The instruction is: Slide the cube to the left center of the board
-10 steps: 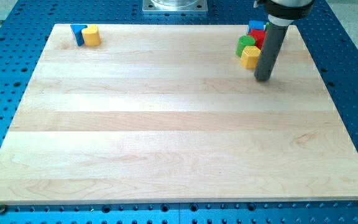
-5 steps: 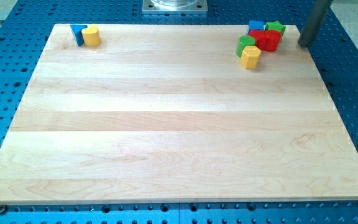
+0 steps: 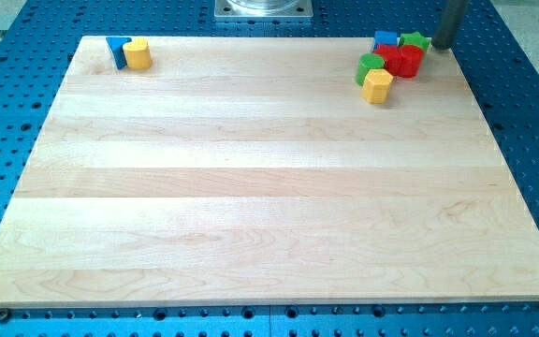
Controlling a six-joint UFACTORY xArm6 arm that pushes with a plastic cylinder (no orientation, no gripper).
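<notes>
I take the blue cube (image 3: 386, 40) as my landmark; it sits at the view's top right of the wooden board (image 3: 269, 206), close to the board's far edge. My tip (image 3: 443, 45) stands to the view's right of the cube, apart from it, with the green star-like block (image 3: 415, 41) between them; the tip looks near that green block, though I cannot tell whether they touch. This arm carries no pincer, only the dark rod, so there is no opening to report.

Just below the cube, toward the view's bottom, lie two red blocks (image 3: 400, 60) pressed together; their shapes are hard to make out. Left and below the cube sits a green block (image 3: 371, 66), rounded on one side, and just below that a yellow block (image 3: 377, 85) touching it.

Far from the cube, at the board's top left corner, a yellow rounded block (image 3: 138, 53) rests against a thin blue block (image 3: 116, 50).

The board lies on a blue perforated surface (image 3: 531, 122). I see no writing, labels or containers anywhere.
</notes>
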